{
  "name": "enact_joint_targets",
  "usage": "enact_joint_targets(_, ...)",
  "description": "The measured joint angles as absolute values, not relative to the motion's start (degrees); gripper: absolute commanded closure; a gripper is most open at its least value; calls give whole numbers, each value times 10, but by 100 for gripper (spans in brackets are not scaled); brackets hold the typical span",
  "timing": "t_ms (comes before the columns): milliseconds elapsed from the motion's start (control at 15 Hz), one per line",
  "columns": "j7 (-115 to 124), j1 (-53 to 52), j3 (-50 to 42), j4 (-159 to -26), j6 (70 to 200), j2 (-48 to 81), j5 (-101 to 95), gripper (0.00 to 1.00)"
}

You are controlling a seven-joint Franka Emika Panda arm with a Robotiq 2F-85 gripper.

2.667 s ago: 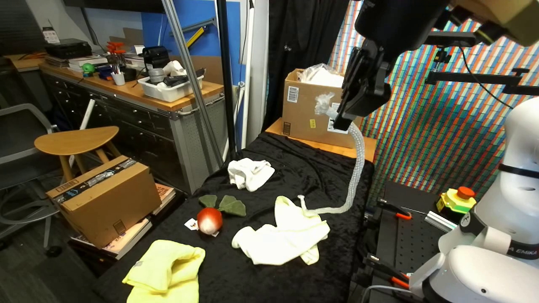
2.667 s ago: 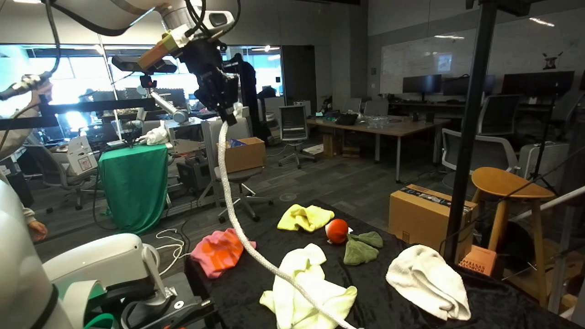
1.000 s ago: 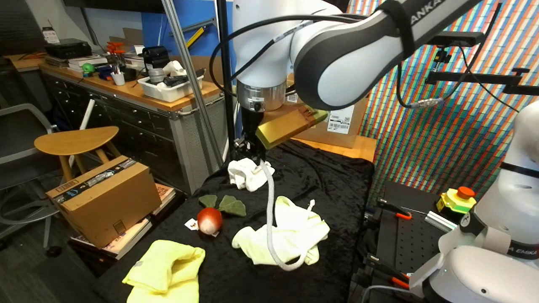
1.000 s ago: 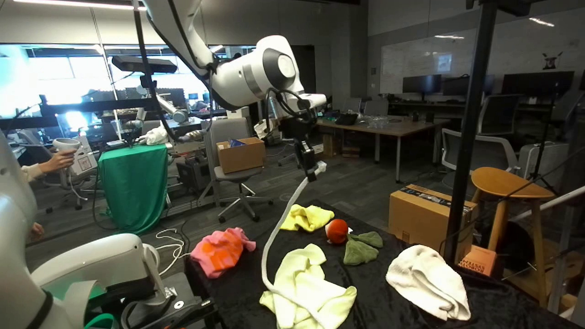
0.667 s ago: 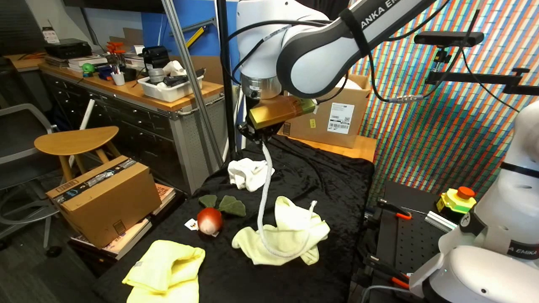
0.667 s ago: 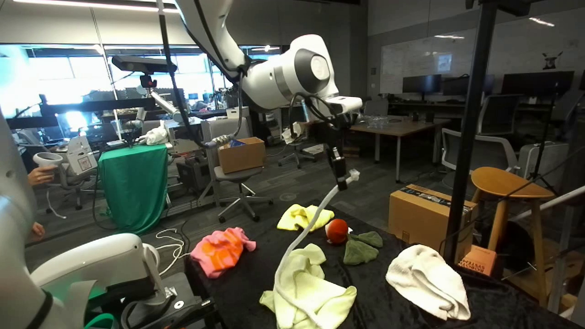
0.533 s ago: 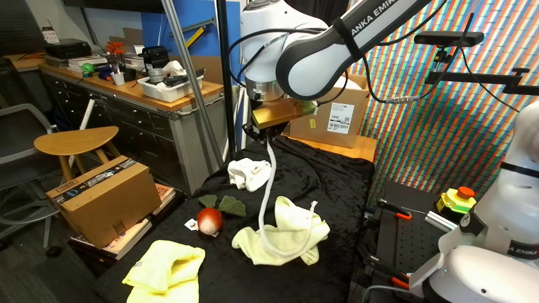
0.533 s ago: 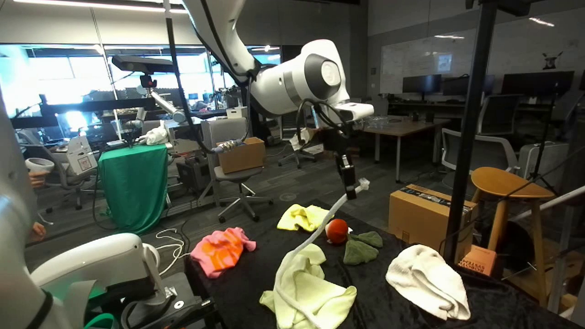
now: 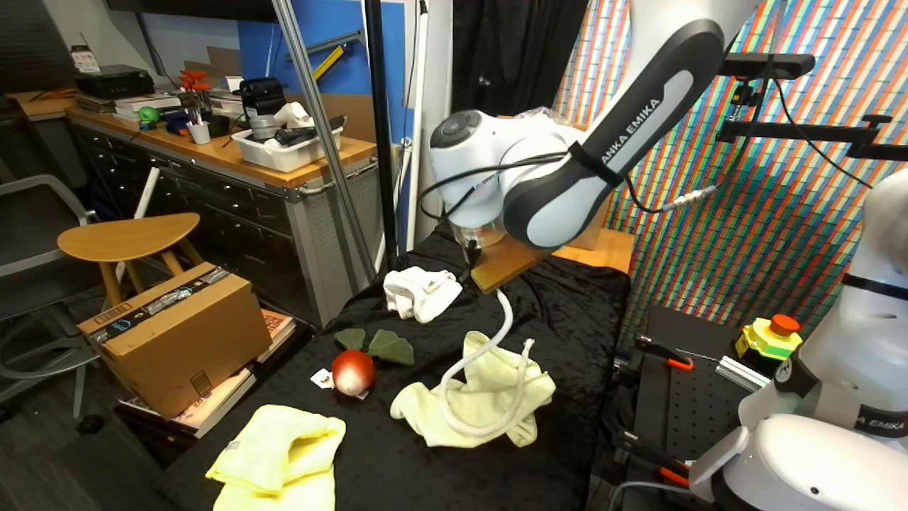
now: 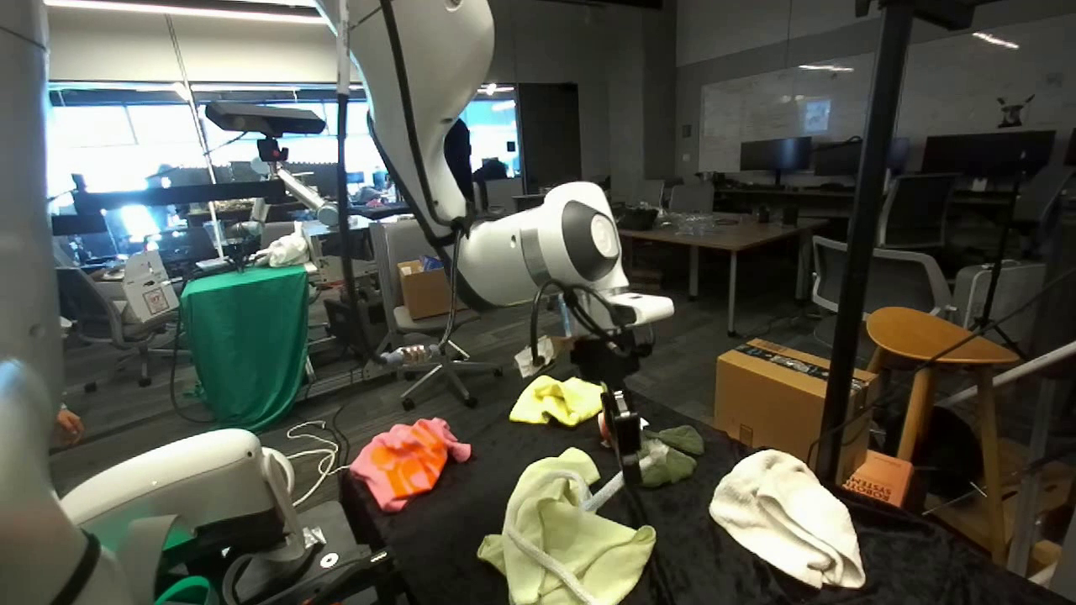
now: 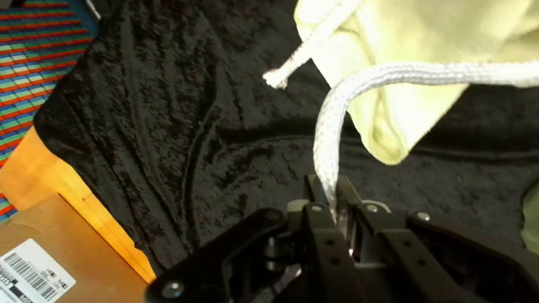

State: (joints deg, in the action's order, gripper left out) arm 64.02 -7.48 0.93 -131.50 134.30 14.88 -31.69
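My gripper (image 11: 330, 187) is shut on a white braided rope (image 11: 391, 73) near one of its ends. In an exterior view the gripper (image 10: 626, 470) points down, low over the black cloth-covered table, beside green leaf-shaped cloth pieces (image 10: 668, 466). In an exterior view the fingers are hidden behind the arm. The rope (image 9: 454, 419) runs from the gripper in a curved loop over a crumpled pale yellow-green cloth (image 9: 415, 408). Its free frayed end (image 11: 276, 79) lies by that cloth's edge in the wrist view. The pale cloth also shows in an exterior view (image 10: 580, 529).
A white cloth (image 9: 422, 292), a red-and-white ball (image 9: 353, 372) and a yellow cloth (image 9: 277, 454) lie on the black table cover (image 9: 397, 475). A pink-orange cloth (image 10: 403, 462) lies near the table edge. A cardboard box (image 11: 54, 252) stands by the table's end.
My gripper has swung out over the table from high near the base, then come down. The held rope end is lower, and the rope hangs slacker with a tighter bend. The cloths have not moved.
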Motion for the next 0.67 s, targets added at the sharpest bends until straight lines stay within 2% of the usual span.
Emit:
enact_joint_targets(600,719,-164,15,-1361,1346,235,-444,93)
enact_joint_targets(667,727,-169,15,-1357,1346,246,-449,64)
